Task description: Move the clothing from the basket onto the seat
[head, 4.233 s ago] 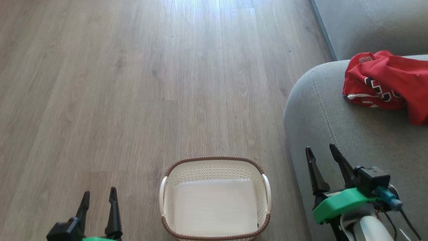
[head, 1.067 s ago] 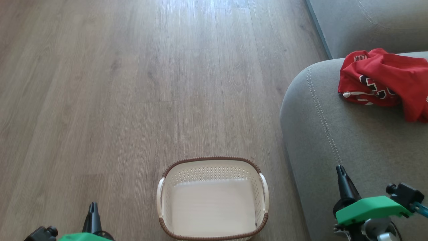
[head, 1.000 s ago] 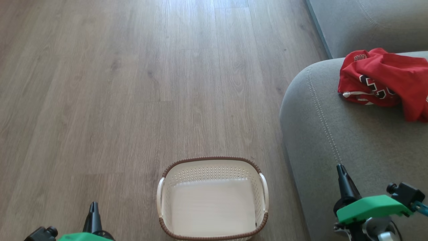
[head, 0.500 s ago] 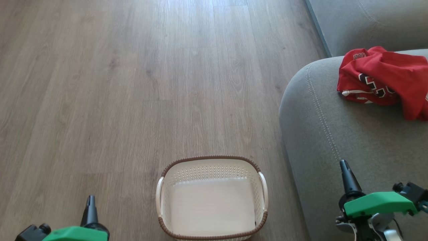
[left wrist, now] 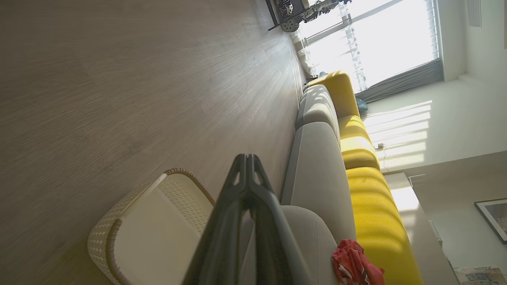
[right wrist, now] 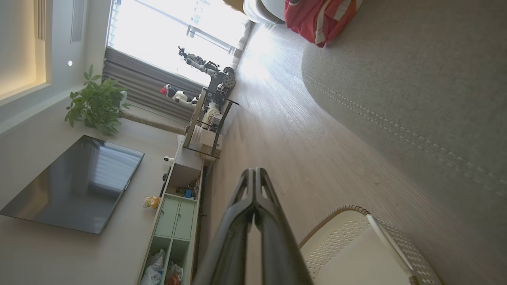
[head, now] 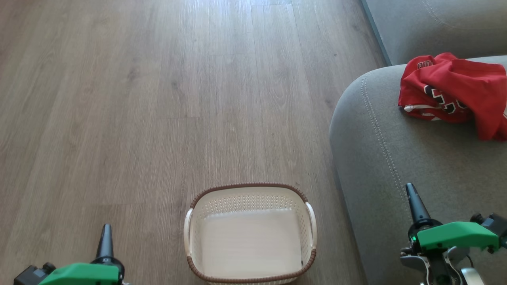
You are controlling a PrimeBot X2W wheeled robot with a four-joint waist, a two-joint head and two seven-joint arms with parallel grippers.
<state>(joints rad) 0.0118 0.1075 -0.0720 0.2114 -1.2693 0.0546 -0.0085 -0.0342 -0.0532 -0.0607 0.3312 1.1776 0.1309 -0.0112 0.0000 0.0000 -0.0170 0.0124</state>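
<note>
Head view: our left gripper [head: 106, 231] and right gripper [head: 411, 194] closed, empty; clothing [head: 455, 89], cropped, on the seat [head: 396, 158] right of the basket [head: 249, 185]; wood floor [head: 158, 118].

The left gripper [head: 106, 227] and the right gripper [head: 409, 186] look alike. Each has two long, matt dark fingers [left wrist: 233, 209] that taper to a slim point, with a small triangular cut-out just behind each tip and a shank that broadens farther back. Behind the jaws of each sits a round black collar [head: 420, 226], and behind that a bright green cover [head: 457, 235], moulded with rounded corners. Beside each cover is a black block [head: 493, 223] with a small round knob. Under the right cover show pale grey brackets [head: 418, 264], curved and smooth.
</note>
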